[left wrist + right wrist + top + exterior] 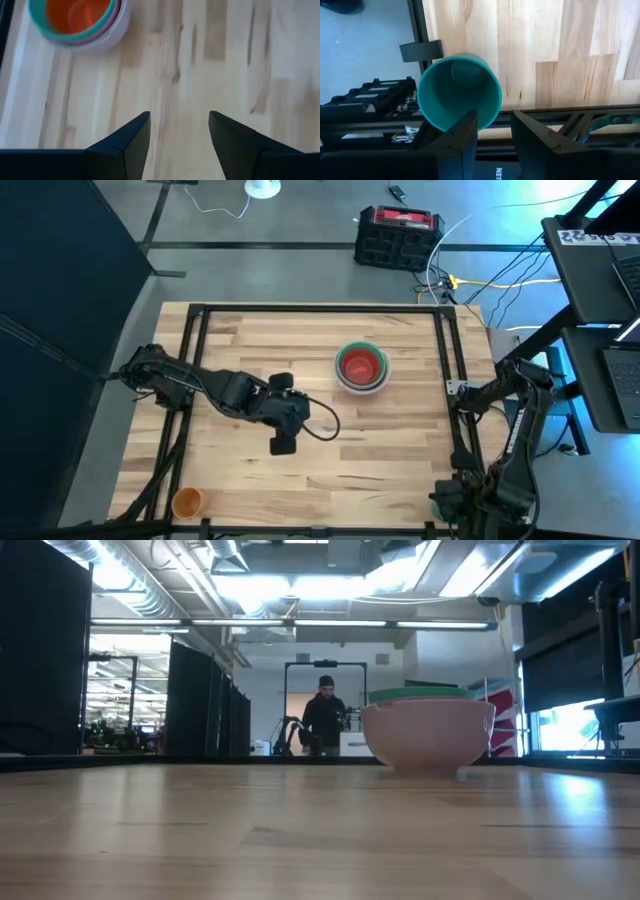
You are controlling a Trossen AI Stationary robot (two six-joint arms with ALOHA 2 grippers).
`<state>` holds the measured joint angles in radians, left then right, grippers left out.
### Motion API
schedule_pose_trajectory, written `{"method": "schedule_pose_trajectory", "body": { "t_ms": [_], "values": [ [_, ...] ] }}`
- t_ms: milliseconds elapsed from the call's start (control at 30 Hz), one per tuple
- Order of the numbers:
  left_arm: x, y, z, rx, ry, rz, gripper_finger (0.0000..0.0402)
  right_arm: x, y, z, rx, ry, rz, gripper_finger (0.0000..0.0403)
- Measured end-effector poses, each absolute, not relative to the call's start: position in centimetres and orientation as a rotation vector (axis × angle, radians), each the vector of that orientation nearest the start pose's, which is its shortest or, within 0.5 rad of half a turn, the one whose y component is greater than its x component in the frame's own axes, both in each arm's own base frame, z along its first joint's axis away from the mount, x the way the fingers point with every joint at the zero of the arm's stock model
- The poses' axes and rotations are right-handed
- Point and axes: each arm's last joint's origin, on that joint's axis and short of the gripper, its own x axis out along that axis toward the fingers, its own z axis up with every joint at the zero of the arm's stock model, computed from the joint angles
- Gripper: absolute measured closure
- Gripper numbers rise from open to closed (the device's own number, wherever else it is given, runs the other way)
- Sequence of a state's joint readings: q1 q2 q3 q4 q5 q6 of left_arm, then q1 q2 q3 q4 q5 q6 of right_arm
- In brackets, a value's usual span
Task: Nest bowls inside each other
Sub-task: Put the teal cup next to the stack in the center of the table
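Left gripper (pixel 179 131): half open, empty, above bare table (pixel 400 460), mid-left.
Right gripper (pixel 493 131): moving slowly at front right table corner, partly open, beside teal cup (pixel 459 92).
Bowls (pixel 362 367): nested stack, red innermost, well apart from left gripper, toward the far side.
Risk: stray sweep knocking the stack sideways.
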<state>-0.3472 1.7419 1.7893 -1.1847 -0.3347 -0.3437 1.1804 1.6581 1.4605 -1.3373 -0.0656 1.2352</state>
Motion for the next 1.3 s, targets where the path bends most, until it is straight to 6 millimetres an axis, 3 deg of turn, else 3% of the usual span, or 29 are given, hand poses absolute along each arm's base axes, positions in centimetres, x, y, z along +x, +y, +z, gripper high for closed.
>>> {"method": "schedule_pose_trajectory", "body": {
  "t_ms": [367, 1300],
  "values": [
    [32.1, -12.6, 34.8, 0.066, 1.023, 0.246, 0.0217, 11.2, 27.8, 26.4, 0.030, 1.605, -0.036, 0.0301],
    [31.8, -13.3, 34.8, 0.091, 1.002, 0.268, 0.0217, 11.5, 27.3, 23.4, 0.044, 1.689, -0.012, 0.0301]
  ]
}}
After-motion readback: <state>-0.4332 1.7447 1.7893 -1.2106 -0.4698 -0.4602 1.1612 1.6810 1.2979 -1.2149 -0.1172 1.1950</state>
